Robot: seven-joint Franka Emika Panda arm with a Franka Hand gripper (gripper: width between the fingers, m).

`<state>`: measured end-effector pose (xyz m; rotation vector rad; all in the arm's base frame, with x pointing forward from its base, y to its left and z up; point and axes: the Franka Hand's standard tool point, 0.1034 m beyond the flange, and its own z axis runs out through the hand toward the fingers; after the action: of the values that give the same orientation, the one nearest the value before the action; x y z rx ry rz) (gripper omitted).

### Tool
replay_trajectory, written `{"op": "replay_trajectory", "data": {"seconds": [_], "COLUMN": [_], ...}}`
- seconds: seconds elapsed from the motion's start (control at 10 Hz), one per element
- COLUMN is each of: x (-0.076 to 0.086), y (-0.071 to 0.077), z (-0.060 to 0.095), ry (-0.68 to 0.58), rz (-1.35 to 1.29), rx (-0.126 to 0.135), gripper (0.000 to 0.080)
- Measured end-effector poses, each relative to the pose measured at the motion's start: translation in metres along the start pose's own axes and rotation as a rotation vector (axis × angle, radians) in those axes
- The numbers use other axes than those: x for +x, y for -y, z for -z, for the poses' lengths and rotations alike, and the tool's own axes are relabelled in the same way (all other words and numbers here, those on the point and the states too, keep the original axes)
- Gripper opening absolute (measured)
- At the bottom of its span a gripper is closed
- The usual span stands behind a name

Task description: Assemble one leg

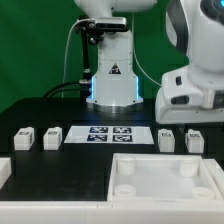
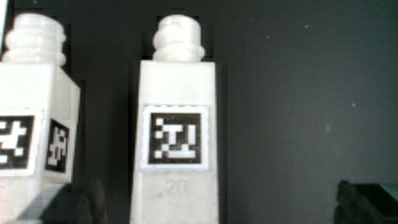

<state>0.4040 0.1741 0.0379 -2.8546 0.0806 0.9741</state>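
In the wrist view two legs stand side by side on the black table. Each is a white block with a knobbed end and a square tag. One leg (image 2: 178, 120) lies between my dark fingertips (image 2: 63, 205), the other leg (image 2: 36, 110) just outside them. My gripper (image 2: 217, 205) is open and touches nothing. In the exterior view the arm's white hand (image 1: 186, 92) hangs over the two legs on the right (image 1: 166, 138) (image 1: 193, 139); its fingers do not stand out against the dark. Two more legs (image 1: 25, 137) (image 1: 52, 135) sit at the left.
The marker board (image 1: 108, 135) lies in front of the robot base (image 1: 112, 85). A large white square tray-like piece with corner holes (image 1: 165, 185) lies at the front. A white part (image 1: 4, 170) shows at the exterior view's left edge.
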Motion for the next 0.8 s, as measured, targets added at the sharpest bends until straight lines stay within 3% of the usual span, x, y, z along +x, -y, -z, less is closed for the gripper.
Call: {"op": "replay_trajectory", "data": {"seconds": [0.2, 0.3, 0.8], "x": [-0.011, 0.0, -0.007], "y": [-0.006, -0.003, -0.008], "z": [-0.003, -0.004, -0.037], "ry": [0.226, 0.254, 0.266], "rz": [0.007, 0.01, -0.01], "rx": [-0.01, -0.001, -0.01], "gripper": [0.0649, 0.0649, 0.0649]}}
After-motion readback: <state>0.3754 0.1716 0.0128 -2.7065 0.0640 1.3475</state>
